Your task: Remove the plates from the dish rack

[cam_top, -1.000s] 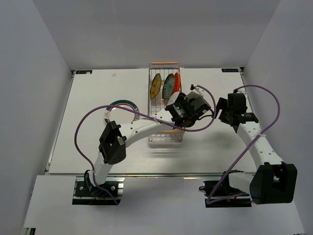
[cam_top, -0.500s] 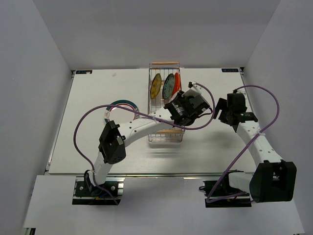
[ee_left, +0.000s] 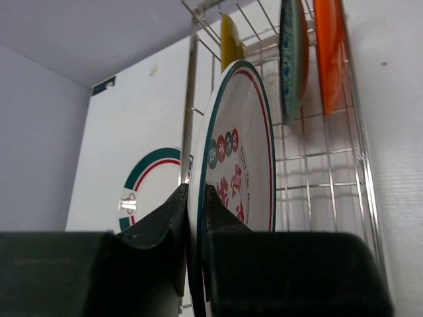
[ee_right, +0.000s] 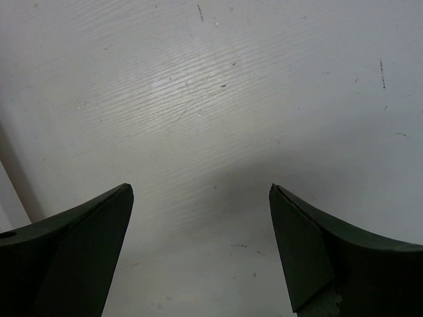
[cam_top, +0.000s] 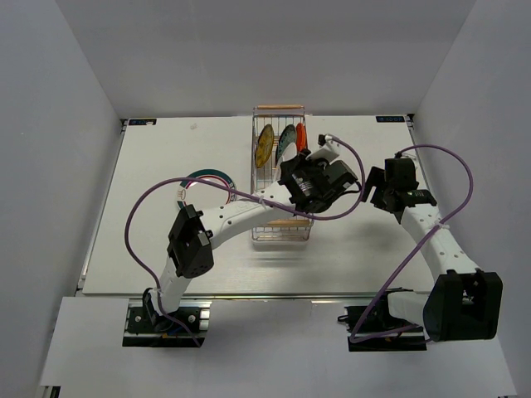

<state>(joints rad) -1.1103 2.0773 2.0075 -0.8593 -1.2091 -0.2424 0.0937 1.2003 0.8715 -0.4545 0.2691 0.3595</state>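
The dish rack (cam_top: 267,192) is a silver wire basket with tan handles at the table's middle back. A yellow plate (cam_top: 265,145), a teal plate (cam_top: 288,134) and an orange-red plate (cam_top: 300,134) stand on edge in its far half. My left gripper (cam_top: 296,172) is over the rack and shut on the rim of a white plate with red marks (ee_left: 239,165), held on edge above the rack's wires (ee_left: 317,158). My left gripper (ee_left: 196,206) shows one finger on each face of that plate. My right gripper (cam_top: 377,189) is open and empty over bare table right of the rack (ee_right: 201,198).
A white plate with a green and red rim (cam_top: 207,184) lies flat on the table left of the rack, also in the left wrist view (ee_left: 140,188). The left arm's purple cable loops over that plate. Grey walls stand close on the left, right and back.
My left gripper has shifted a little toward the far end of the rack with the white plate, now partly covering the teal plate. The right arm has barely moved.
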